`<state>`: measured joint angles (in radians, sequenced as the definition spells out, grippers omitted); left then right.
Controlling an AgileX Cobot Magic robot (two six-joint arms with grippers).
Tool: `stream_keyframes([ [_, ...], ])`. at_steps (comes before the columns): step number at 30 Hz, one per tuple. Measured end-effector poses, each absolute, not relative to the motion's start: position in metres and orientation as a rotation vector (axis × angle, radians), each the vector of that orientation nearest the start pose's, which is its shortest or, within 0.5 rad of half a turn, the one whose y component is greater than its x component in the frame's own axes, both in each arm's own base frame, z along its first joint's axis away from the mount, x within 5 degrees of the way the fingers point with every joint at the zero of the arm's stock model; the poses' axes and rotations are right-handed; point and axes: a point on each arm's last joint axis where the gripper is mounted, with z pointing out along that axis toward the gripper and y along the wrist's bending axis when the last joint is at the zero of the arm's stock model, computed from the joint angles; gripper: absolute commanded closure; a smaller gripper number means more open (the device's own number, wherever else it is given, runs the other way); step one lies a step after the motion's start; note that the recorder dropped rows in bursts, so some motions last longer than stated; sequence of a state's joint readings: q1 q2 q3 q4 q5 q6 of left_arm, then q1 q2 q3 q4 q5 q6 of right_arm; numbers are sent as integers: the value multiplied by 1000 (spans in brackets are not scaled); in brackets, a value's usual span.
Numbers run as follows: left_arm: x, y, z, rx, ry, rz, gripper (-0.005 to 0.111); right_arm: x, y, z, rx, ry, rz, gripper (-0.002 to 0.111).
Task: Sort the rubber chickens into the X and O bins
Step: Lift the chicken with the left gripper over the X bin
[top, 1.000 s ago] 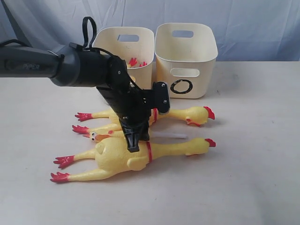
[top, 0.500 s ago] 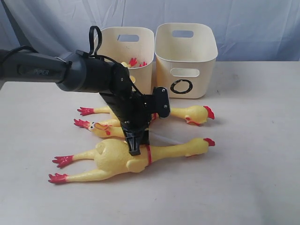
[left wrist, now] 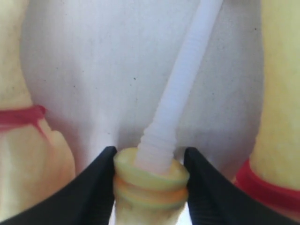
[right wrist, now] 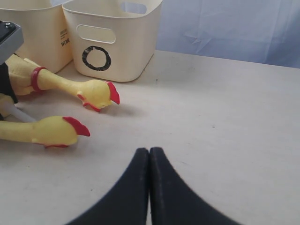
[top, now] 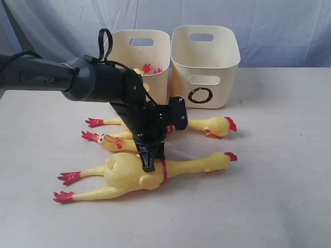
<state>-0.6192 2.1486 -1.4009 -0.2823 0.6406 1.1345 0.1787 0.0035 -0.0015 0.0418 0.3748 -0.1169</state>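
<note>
The small chicken (left wrist: 150, 187) is pinched by the left gripper (left wrist: 150, 151), head pointed away from the O bin (top: 205, 67); the right gripper (right wrist: 149, 154) is squeezed closed.

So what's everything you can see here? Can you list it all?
Long chickens: two, yellow with red neck bands, lying on the table in front of the bins.
Small chicken: one, yellow, between the long ones.
Bin chicken: at least one, red feet poking out of the left-hand bin.
White tube: one, sticking out of the small chicken.
Bins: two, cream, side by side at the back; the right-hand one has a black O, the other's mark is hidden.
Table: one, off-white.
Backdrop: blue cloth, behind.
Left gripper: black, clamped on the small chicken.
Right gripper: black, shut, empty.
</note>
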Motion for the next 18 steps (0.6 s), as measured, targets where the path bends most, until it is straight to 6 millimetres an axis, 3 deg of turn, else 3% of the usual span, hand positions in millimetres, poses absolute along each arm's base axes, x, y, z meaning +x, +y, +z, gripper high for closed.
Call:
stream_keyframes([
  [7,332,-255,122,2001,2026,-179,107,52,11,180,-249,1844,84,109],
  [11,328,-251,136,2023,2014,-169,107,52,11,180,-249,1844,84,109],
  [18,331,-247,160,1917,2053,-86,107,52,11,180,-249,1844,84,109],
])
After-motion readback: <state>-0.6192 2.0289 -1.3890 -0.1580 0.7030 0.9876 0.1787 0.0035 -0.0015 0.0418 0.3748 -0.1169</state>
